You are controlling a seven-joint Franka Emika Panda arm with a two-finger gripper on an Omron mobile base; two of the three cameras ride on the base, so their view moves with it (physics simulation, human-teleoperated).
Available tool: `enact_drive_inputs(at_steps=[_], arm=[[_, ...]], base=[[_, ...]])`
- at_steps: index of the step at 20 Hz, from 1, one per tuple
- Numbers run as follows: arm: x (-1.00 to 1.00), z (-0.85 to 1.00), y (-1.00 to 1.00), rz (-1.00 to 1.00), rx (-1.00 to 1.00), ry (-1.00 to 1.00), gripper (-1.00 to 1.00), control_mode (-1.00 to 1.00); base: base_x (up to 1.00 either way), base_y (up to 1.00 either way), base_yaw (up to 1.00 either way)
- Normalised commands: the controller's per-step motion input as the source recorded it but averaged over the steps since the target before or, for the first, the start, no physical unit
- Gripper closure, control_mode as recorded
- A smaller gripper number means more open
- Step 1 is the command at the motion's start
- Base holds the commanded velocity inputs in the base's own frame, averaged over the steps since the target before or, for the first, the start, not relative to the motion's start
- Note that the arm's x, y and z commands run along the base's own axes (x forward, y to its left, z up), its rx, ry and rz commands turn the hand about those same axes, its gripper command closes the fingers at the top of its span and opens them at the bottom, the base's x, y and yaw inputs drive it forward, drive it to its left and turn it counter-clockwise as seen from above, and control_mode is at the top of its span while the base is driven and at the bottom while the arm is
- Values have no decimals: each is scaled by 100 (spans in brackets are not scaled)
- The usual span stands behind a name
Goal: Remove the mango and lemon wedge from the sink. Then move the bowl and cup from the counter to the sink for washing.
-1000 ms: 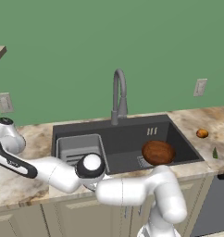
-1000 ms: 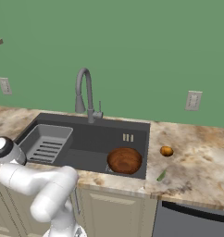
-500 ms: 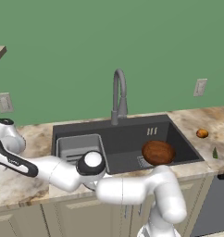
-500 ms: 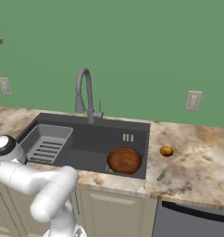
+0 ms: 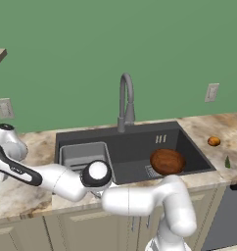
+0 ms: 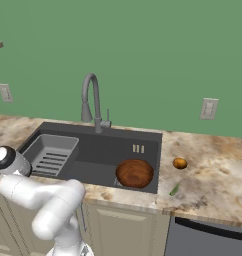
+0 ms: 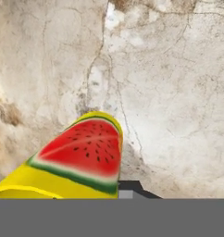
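Cup (image 7: 77, 162) was right there, bright yellow with a watermelon slice printed on it, pressed into the 7 o'clock corner of the hand view! Its long axis ran from about 7 o'clock up toward 1 o'clock. Whether it stood upright or lay tipped I could not tell, because that view rolls with the hand.

One dark fingertip (image 7: 132, 187) sat just beside the cup's lower edge, with the cup off at its 10 o'clock. So the jaws were down at the cup, touching it or very nearly. Were they clamped on it or merely around it? Could not tell; the other finger was hidden behind the cup.

Beneath it all lay bare marbled table (image 7: 178, 92), running out toward 12 and 3 o'clock.

From the left base view the arm stretched out toward 9 o'clock, over the far left end of the table. The sink (image 5: 140, 142) lay well apart from there, toward 3 o'clock. My read: that was the way the cup had to travel.

The bowl (image 5: 167, 161) was already sitting in the sink. Mango (image 5: 214, 141) and wedge (image 5: 227, 162) were out on the table past the sink's right rim.
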Motion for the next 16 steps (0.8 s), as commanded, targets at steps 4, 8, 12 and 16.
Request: enact_drive_inputs(at_steps=[4, 8, 12, 16], arm=[[18, 32, 2, -4, -18, 10, 100, -100], [16, 34, 1, -3, -17, 6, 100, -100], [15, 36, 1, -3, -17, 4, 100, -100], [15, 37, 0, -2, -16, 5, 100, -100]], base=[[0, 0, 0], [0, 0, 0], [0, 0, 0], [0, 0, 0]])
